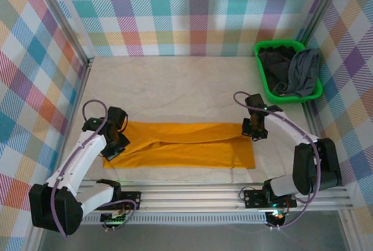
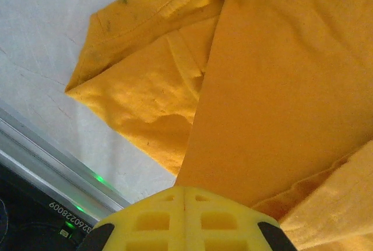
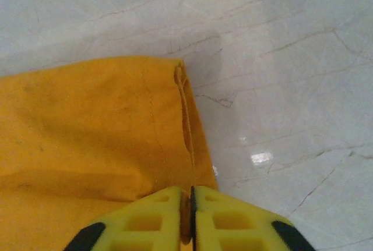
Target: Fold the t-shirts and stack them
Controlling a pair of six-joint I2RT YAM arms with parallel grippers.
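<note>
Over at the far right the green basket (image 1: 266, 88) holds the near-black t-shirt (image 1: 273, 64) bunched at its left, with the grey t-shirt (image 1: 306, 71) heaped beside it and spilling over the right rim. The mustard-orange t-shirt (image 1: 186, 152) lies out on the table (image 1: 175, 82), folded into a long strip along the near side. The left gripper (image 1: 115, 146) has its fingers (image 2: 151, 216) clamped together on the strip's left end, and the right gripper (image 3: 191, 195) is opening at the hem at the far right corner, fingers slightly apart.
</note>
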